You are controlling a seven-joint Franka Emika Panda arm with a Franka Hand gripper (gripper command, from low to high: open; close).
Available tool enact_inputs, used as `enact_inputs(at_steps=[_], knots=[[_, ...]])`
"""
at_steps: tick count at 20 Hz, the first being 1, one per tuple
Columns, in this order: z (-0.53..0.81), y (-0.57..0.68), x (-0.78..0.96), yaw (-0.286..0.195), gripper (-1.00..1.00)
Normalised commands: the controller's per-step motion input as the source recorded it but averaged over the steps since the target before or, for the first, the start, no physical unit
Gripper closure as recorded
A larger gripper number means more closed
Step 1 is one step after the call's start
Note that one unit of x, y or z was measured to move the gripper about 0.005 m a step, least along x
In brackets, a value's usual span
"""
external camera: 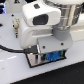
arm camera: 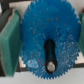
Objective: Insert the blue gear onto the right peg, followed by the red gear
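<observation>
Hand [external camera: 49, 54] low over the grey black-bordered plate [external camera: 34, 61], arm body hiding most of it in the exterior view. Fingers were closed on the blue gear [arm camera: 47, 42], held flat between the two green-padded fingers [arm camera: 9, 36], one pad showing on each side of the disc in the wrist view. The flat carry probably kept the gear's bore square to the pin, so it could drop straight on. Gear was a bright blue disc, fine toothed rim, slightly speckled face, with a black peg standing up through its centre; a pale round end showed on the peg [arm camera: 50, 65]. In the exterior view only a patch of blue showed beneath the hand, directly above the plate. Could not tell whether the gear was seated on the pin or only partway down it. Judged the step as insertion of the first gear. Red gear not in view. Desk [external camera: 12, 70] plain white and smooth around the plate; a dark cable [external camera: 11, 50] trailed across it toward the plate.
</observation>
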Motion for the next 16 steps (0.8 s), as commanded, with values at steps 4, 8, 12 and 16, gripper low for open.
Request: enact_inputs(at_steps=[4, 8, 12, 16], knots=[[0.21, 0.07, -0.06, 0.000, -1.00], [0.46, 0.20, -0.15, 0.000, -1.00], [0.42, 0.10, -0.36, 0.000, -1.00], [0.29, 0.21, -0.48, 0.000, -1.00]])
